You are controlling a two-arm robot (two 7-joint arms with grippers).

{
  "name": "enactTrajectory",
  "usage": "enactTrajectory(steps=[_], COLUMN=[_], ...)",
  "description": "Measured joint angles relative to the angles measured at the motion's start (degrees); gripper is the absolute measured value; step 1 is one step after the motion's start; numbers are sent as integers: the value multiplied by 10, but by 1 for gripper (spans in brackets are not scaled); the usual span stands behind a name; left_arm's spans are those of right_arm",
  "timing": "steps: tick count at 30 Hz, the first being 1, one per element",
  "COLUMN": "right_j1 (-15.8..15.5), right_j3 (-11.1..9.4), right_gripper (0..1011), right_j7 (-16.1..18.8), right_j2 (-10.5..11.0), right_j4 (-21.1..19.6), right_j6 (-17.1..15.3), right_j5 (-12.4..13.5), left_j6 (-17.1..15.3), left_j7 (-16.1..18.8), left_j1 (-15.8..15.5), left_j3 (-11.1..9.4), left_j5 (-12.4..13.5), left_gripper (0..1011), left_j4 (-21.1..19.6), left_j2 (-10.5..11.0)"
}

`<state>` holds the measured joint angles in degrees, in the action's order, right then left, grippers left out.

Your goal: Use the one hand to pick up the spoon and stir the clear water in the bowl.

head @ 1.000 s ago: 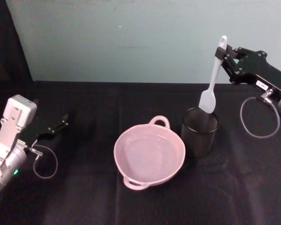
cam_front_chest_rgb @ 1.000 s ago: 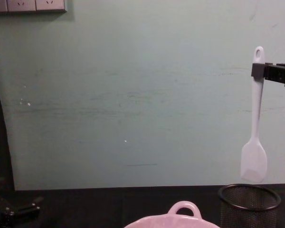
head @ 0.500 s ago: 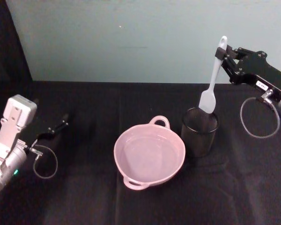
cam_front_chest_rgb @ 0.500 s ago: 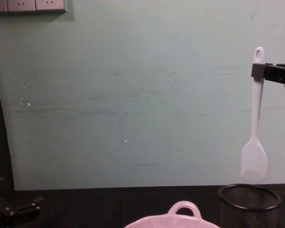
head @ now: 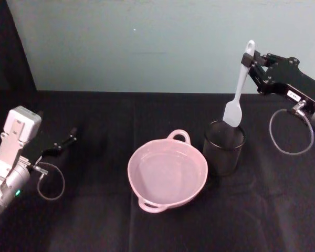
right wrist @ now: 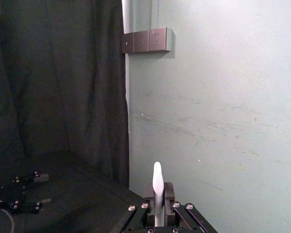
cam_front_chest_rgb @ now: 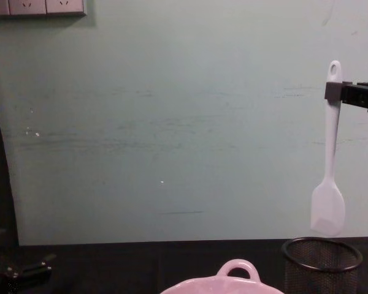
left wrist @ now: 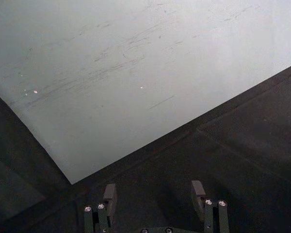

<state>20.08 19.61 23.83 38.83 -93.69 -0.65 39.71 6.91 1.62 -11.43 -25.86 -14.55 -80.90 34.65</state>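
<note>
The white spoon (head: 240, 86) hangs upright, its flat head just above the black mesh cup (head: 223, 149). My right gripper (head: 250, 62) is shut on the handle just below the hole at its end. From the chest, the spoon (cam_front_chest_rgb: 331, 153) dangles from the right gripper (cam_front_chest_rgb: 334, 92) with its head a little above the cup's rim (cam_front_chest_rgb: 322, 254). In the right wrist view the handle tip (right wrist: 157, 184) sticks up between the shut jaws. The pale pink bowl (head: 130, 169) holds clear water, left of the cup. My left gripper (head: 63, 143) is parked open at the far left.
A black cloth (head: 94, 220) covers the table and a pale green wall (head: 147, 42) stands behind it. The bowl's loop handle (cam_front_chest_rgb: 237, 264) faces the wall. Cables loop beside each wrist. There is free cloth between the left gripper (left wrist: 154, 189) and the bowl.
</note>
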Motion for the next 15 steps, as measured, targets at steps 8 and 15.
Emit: enactTrajectory(steps=[8,15], right_j1=[0,0], right_j3=[0,0], right_gripper=[120,121], right_j7=[0,0], right_j2=[0,0], right_j4=[0,0], right_j6=[0,0], right_j5=[0,0], left_j6=[0,0], left_j7=[0,0], left_j1=[0,0], left_j3=[0,0], left_j5=[0,0], left_gripper=[1005,1005], left_j4=[0,0], left_j2=[0,0])
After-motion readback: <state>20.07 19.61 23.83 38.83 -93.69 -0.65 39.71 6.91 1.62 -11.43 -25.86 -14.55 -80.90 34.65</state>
